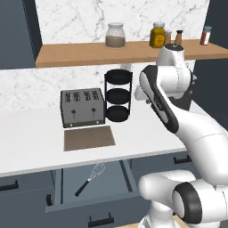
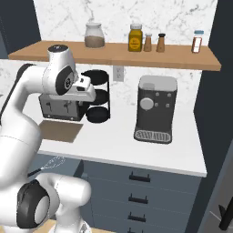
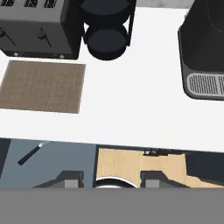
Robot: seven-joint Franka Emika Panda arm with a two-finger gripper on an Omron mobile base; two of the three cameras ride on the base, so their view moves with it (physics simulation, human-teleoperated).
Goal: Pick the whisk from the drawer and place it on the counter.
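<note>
Whisk (image 1: 90,178) in drawer (image 1: 67,178): we judge it light, wires springy, grip handle; gripper (image 3: 111,178) seems parted, empty.

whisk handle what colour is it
Black, on the whisk lying in the open drawer; clearest in the left base view.

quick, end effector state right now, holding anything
end effector: fingers apart and nothing between them, so open and empty; the whisk lies in the drawer.
</note>
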